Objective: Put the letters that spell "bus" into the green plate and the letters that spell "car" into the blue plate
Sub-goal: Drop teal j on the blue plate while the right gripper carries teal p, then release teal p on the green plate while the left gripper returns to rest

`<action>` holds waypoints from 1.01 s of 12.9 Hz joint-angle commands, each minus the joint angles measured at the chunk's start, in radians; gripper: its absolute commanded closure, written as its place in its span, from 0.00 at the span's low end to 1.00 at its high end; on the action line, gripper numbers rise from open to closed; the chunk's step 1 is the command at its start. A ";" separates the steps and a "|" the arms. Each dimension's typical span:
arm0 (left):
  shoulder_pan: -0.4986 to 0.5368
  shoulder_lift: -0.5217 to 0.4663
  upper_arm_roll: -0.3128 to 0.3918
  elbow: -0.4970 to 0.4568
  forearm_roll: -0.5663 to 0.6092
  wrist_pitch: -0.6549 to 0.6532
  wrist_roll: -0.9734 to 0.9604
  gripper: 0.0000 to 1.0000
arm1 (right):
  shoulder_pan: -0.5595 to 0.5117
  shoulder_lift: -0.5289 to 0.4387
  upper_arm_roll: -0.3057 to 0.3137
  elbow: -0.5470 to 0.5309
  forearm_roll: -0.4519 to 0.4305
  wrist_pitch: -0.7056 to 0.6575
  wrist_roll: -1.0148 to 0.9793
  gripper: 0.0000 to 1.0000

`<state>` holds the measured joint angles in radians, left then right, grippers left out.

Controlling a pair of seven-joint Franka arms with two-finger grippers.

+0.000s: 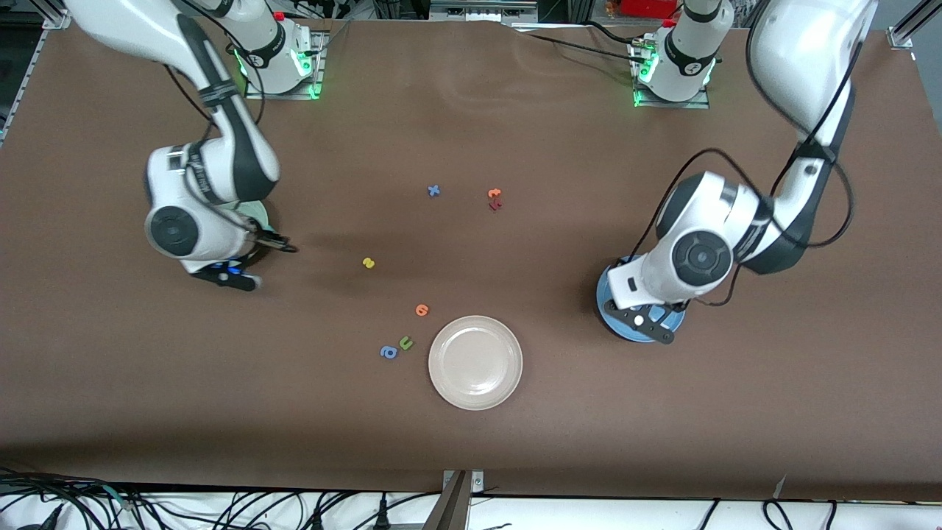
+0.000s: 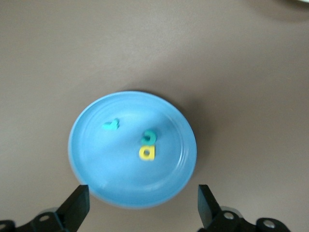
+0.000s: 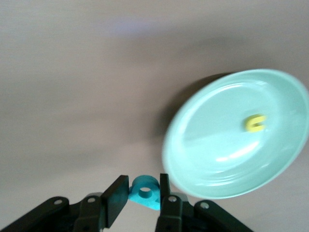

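Teal foam b (image 3: 145, 192) pinched between right gripper (image 3: 141, 194) fingers, in air just off rim of green plate (image 3: 212, 159); yellow u (image 3: 255, 123) lies in that plate. Left gripper (image 2: 142, 205) fingers spread wide, nothing held, over blue plate (image 2: 96, 164); inside it teal r (image 2: 110, 125), teal c (image 2: 149, 137), yellow a (image 2: 146, 153), c and a touching. Brown matte table (image 1: 471, 110). Yellow s (image 1: 369, 263) on table, farther from front camera than glossy round beige plate (image 1: 475, 362).
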<state>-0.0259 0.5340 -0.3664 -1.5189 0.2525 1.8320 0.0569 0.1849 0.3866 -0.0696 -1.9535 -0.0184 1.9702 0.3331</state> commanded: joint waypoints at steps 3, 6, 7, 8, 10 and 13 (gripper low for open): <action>0.059 -0.224 0.007 -0.018 -0.113 -0.184 -0.051 0.00 | 0.004 0.006 -0.130 -0.161 -0.002 0.132 -0.238 0.80; 0.077 -0.385 0.053 -0.010 -0.130 -0.267 -0.051 0.00 | 0.002 0.017 -0.153 -0.232 0.000 0.248 -0.296 0.59; 0.066 -0.431 0.094 -0.023 -0.146 -0.267 -0.049 0.00 | 0.002 0.017 -0.153 -0.231 0.001 0.245 -0.296 0.13; 0.073 -0.459 0.130 -0.029 -0.215 -0.267 -0.048 0.00 | 0.002 0.008 -0.153 -0.228 0.003 0.239 -0.296 0.01; 0.061 -0.537 0.202 -0.093 -0.257 -0.266 -0.049 0.00 | 0.005 -0.029 -0.145 -0.194 0.006 0.166 -0.277 0.01; -0.014 -0.574 0.346 -0.138 -0.336 -0.267 -0.055 0.00 | 0.016 -0.049 -0.037 -0.072 0.008 0.029 -0.075 0.01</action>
<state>0.0252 -0.0001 -0.1099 -1.5895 -0.0135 1.5526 0.0110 0.1900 0.3619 -0.1734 -2.0817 -0.0162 2.0654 0.1457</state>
